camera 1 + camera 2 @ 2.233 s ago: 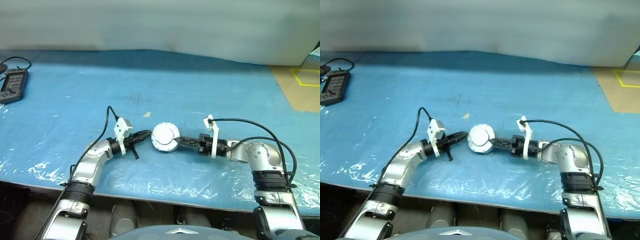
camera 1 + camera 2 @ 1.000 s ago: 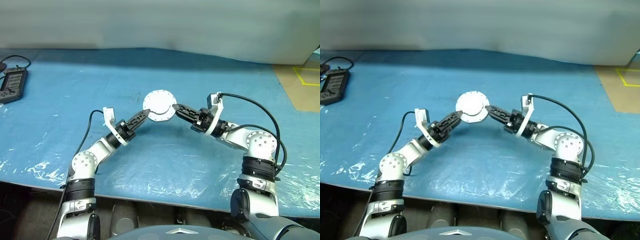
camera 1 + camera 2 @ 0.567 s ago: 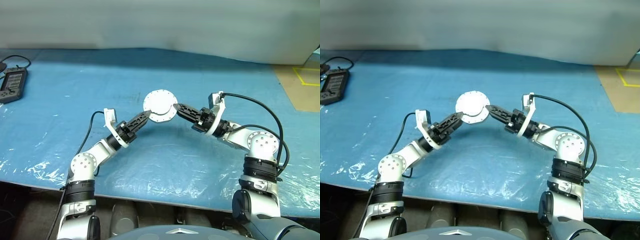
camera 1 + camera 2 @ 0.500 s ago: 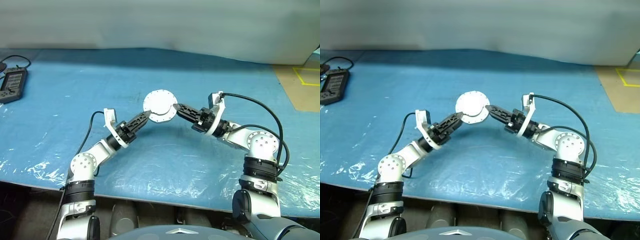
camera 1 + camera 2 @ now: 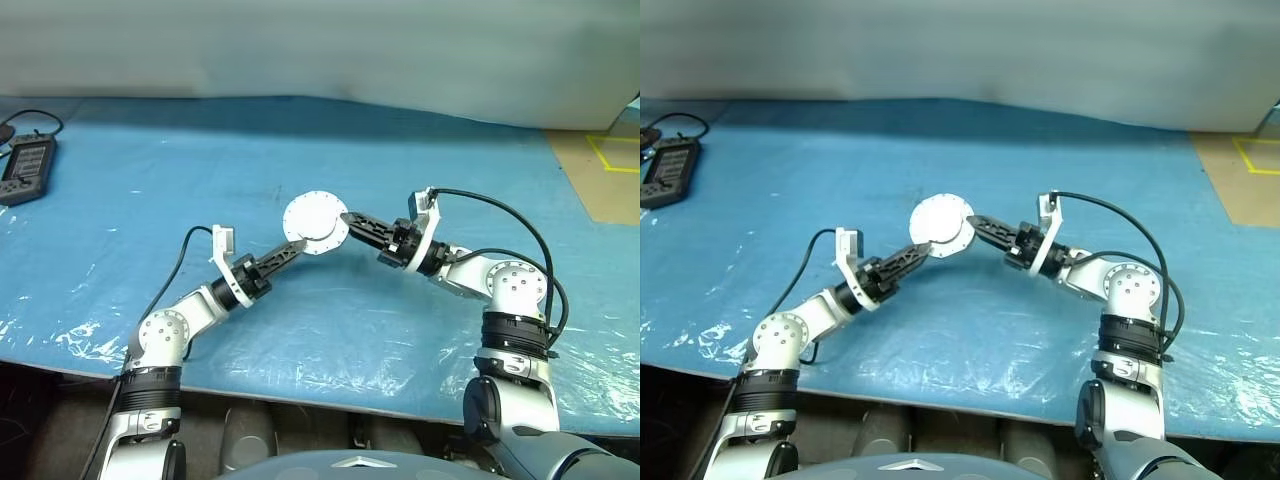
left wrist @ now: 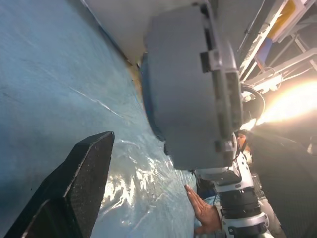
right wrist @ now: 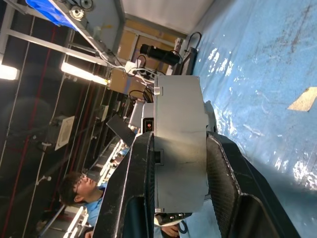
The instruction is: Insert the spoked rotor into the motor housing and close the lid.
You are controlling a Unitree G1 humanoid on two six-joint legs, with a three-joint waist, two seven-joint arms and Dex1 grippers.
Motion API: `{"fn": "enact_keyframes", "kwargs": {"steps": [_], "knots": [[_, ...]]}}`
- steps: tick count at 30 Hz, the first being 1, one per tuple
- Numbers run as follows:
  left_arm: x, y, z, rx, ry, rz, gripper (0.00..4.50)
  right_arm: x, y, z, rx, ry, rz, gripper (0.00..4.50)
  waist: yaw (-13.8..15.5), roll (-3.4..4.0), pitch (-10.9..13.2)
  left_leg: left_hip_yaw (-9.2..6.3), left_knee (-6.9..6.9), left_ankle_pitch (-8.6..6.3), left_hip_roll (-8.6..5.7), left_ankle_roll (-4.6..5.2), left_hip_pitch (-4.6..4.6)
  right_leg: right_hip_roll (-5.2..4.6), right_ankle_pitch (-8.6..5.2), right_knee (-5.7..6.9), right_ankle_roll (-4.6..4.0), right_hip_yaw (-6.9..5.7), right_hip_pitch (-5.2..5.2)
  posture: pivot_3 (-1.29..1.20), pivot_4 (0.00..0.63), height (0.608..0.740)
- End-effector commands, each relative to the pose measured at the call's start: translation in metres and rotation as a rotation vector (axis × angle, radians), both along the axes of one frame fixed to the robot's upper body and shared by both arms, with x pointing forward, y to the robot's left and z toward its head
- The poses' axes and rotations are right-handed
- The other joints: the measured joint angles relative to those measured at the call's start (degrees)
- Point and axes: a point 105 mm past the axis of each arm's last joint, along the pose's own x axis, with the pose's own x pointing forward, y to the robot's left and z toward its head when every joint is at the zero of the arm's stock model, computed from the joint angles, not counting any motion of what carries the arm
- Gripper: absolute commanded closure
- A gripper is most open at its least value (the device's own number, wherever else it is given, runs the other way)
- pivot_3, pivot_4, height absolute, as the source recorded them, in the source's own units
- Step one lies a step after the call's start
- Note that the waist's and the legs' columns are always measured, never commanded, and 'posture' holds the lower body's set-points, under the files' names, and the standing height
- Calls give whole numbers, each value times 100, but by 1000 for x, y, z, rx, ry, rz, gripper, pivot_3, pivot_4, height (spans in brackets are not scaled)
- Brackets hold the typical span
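Blue plastic sheeting [image 5: 330,330] covers the table from near edge to the pale wall behind, glossy and wrinkled near the front. From the head cameras, a black handheld controller [image 5: 25,170] with its cable lies at the far left of the sheet, and a tan patch of floor with yellow tape [image 5: 600,170] shows at the far right. Both arms reach in toward the middle. Between them, raised off the sheet, is the motor housing [image 5: 315,224], closed up as a round pale disc with small dots round its rim, its flat face turned toward the camera. The right gripper [image 5: 348,219] meets its right edge and clamps it there. The left gripper [image 5: 292,247] points up at the disc's lower left edge with its fingers spread, the tip just beside the rim; whether it touches cannot be told.

From the left wrist, one black finger [image 6: 74,191] rises in the foreground, parted well clear of the grey housing [image 6: 185,89], which is seen edge-on with a seam near one face. A person's hand [image 6: 204,212] rests on the sheet beyond.

From the right wrist, two black fingers [image 7: 136,193] press against either flat face of the housing [image 7: 179,144], gripping it across its thickness. A person sits in the dim workshop behind.
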Motion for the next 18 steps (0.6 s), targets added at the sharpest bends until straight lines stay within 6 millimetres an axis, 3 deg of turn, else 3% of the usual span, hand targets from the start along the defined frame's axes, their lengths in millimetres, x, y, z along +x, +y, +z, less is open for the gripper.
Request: {"fn": "enact_keyframes", "kwargs": {"steps": [1,7,18], "knots": [[-3,-1,12,-11,-62,-13,31,0,2,22,59,-75,19,3213,-2,0,0,0,0,0,0,0,0,0,0,1,0,0,0,0,150,740],[2,-1,15,-43,-66,16,31,0,3,22,60,-76,23,3213,0,0,0,0,1,0,0,0,0,0,0,1,0,0,0,0,150,740],[18,-18,15,-76,-41,27,31,-9,10,26,59,-99,61,3213,0,0,0,0,3,0,0,1,0,0,1,3,1,1,1,0,150,740]]}}
